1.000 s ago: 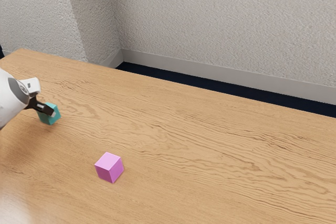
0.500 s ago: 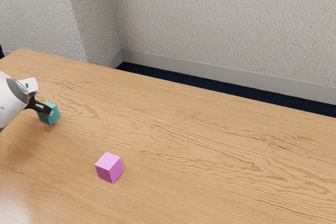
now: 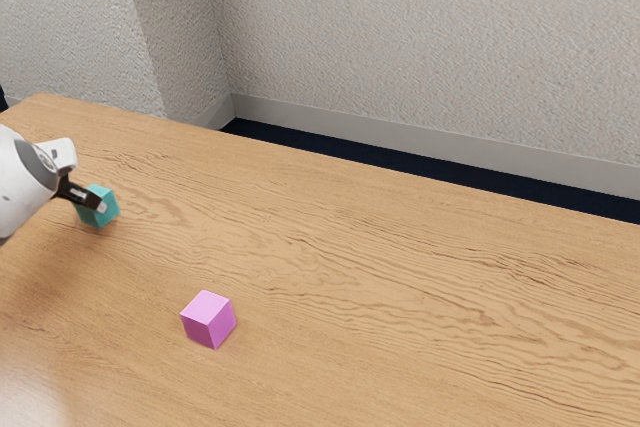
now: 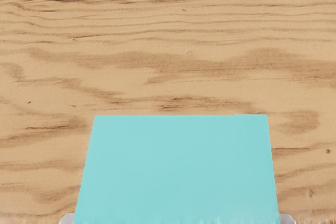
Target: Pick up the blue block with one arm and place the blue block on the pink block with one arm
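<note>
Up a little versus one second ago: blue block [image 3: 104, 206] and gripper [image 3: 88, 197], rising together at the exterior view's left edge, over the table [image 3: 400, 277]. No shift of the pink block [image 3: 208, 319] between frames.

Gripper state: black fingers pinching the blue block from two sides, with one finger lying across its near face in the exterior view. Same block [image 4: 178, 169] close under the hand in the wrist view, bare wood grain [image 4: 168, 40] beyond it. Seems just clear of the tabletop; gap itself hard to confirm from this angle.

Progress, as a judgement:
- Grasp: done.
- Lift: begun, low height so far.
- Transfer: not yet started. Pink block sits nearer and toward the exterior view's right, well apart from the held block.
- Placement: not yet done. Nothing resting on the pink block's top face.

Remaining: more height, carry over to the pink block, square up above it, lower until touching, then release.
</note>
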Controlling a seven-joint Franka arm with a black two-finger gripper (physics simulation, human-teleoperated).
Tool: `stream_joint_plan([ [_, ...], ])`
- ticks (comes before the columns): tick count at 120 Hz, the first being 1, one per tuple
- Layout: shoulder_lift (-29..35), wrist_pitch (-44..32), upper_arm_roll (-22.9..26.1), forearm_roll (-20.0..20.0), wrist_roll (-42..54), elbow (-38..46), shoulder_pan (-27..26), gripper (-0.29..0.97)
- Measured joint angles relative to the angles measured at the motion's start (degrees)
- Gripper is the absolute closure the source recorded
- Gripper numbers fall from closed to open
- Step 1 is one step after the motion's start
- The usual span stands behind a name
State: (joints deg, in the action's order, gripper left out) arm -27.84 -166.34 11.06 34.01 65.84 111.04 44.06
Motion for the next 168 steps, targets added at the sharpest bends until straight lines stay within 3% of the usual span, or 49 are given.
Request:
stream_joint_plan([
  [8, 4.57, -0.09, -1.95, 1.17, -0.14, 4.47, -2.96, 0.39],
  [22, 16.31, -0.27, -6.42, 6.62, -0.44, 15.74, -11.41, 0.41],
  [51, 33.01, -0.70, -6.93, 17.70, -1.17, 31.43, -24.35, 0.43],
  [76, 42.84, -0.86, -6.74, 21.04, -3.07, 40.43, -32.80, 0.43],
  [110, 45.58, -1.90, -2.57, 21.84, -8.11, 45.50, -38.08, 0.42],
  [136, 44.41, -3.82, -2.10, 21.97, -12.52, 45.59, -38.92, 0.40],
  [168, 48.23, -3.05, -0.09, 21.91, -16.04, 48.31, -36.90, 0.38],
])
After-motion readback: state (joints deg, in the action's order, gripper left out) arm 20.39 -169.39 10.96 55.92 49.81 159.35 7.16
